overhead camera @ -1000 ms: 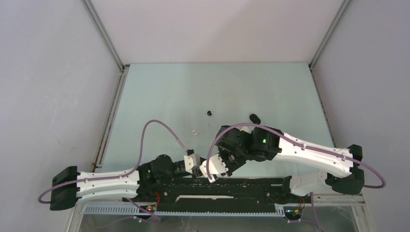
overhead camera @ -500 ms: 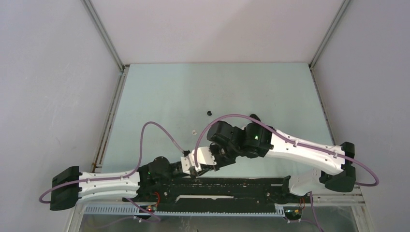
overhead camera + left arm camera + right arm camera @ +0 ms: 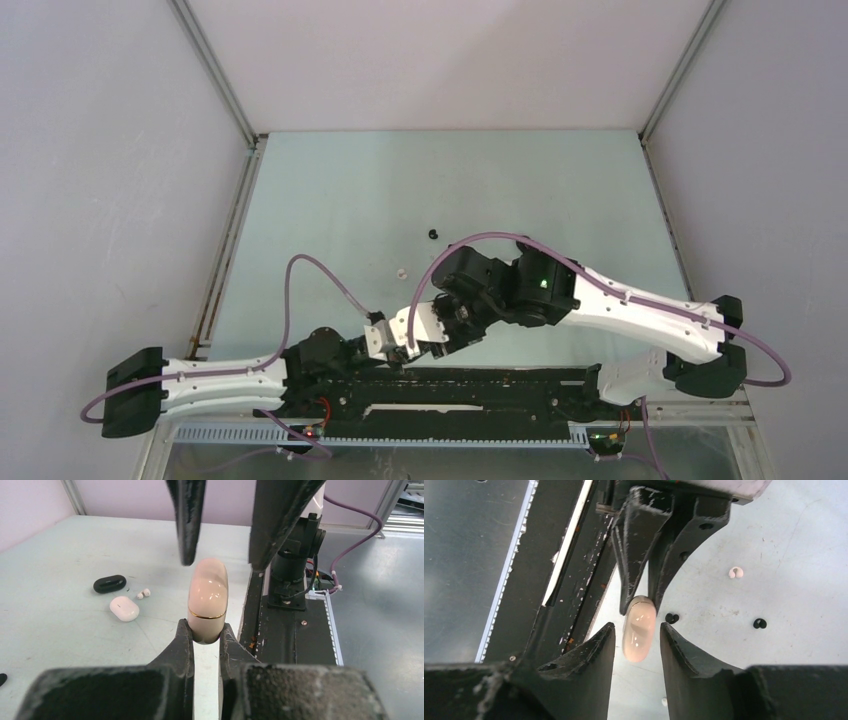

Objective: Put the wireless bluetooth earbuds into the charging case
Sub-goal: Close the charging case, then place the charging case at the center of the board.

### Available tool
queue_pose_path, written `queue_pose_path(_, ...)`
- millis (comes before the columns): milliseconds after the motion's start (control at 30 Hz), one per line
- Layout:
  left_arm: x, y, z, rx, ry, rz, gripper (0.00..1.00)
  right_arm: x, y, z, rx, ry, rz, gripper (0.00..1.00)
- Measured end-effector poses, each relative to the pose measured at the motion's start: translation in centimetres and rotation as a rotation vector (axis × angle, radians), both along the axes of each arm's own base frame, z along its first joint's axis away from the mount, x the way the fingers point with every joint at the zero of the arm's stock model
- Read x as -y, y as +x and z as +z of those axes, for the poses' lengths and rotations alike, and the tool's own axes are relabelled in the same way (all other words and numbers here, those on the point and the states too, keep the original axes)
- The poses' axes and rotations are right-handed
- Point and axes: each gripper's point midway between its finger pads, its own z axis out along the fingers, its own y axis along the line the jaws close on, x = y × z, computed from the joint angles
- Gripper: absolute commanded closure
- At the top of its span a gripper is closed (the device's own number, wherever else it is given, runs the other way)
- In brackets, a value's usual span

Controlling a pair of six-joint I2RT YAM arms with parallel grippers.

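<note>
Left pincer (image 3: 206, 630) clamps pink case (image 3: 207, 597); right pincer (image 3: 636, 628) straddles it.

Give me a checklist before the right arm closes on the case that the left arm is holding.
1. Left jaws clamped on the pink case: ok.
2. Right jaws open and straddling its free end: ok.
3. Right jaws touching it: not ok, gaps show on both sides.
4. Lid open for loading: not ok, the gold seam is shut.
5. White earbuds in sight, loose beside the white case: ok.
</note>
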Motion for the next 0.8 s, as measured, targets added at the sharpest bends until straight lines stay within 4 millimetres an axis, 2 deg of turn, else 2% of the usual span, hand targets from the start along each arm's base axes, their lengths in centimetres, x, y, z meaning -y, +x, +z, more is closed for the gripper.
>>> queue_pose_path(100, -0.1, 0.0, 0.3, 0.003, -0.011, 0.003, 1.0, 0.7, -0.4, 0.7, -0.001, 0.004, 0.022, 0.54)
queue_pose_path(200, -0.1, 0.0, 0.4, 0.004, -0.015, 0.003, 1.0, 1.3, -0.1, 2.2, -0.014, 0.042, 0.02, 0.49)
queue_pose_path(267, -0.1, 0.0, 0.4, 0.003, -0.013, 0.003, 1.0, 2.0, 1.1, 3.2, -0.017, 0.079, -0.012, 0.48)
queue_pose_path(400, -0.1, 0.1, 0.0, -0.006, 0.001, 0.008, 1.0, 4.5, 5.3, 4.5, -0.013, 0.13, -0.144, 0.44)
queue_pose_path(500, -0.1, 0.7, -1.1, -0.044, 0.034, 0.046, 1.0, 7.7, 10.0, 5.5, -0.032, 0.189, -0.32, 0.41)
queue_pose_path(633, -0.2, 2.7, -2.3, -0.124, 0.072, 0.163, 1.0, 13.6, 15.8, 6.3, -0.099, 0.296, -0.584, 0.4)
queue_pose_path(700, 0.1, 4.3, -2.4, -0.167, 0.098, 0.254, 1.0, 17.2, 18.1, 5.6, -0.167, 0.371, -0.717, 0.34)
queue_pose_path(800, 0.5, 6.5, -1.5, -0.208, 0.111, 0.363, 1.0, 21.1, 18.9, 2.4, -0.306, 0.446, -0.861, 0.25)
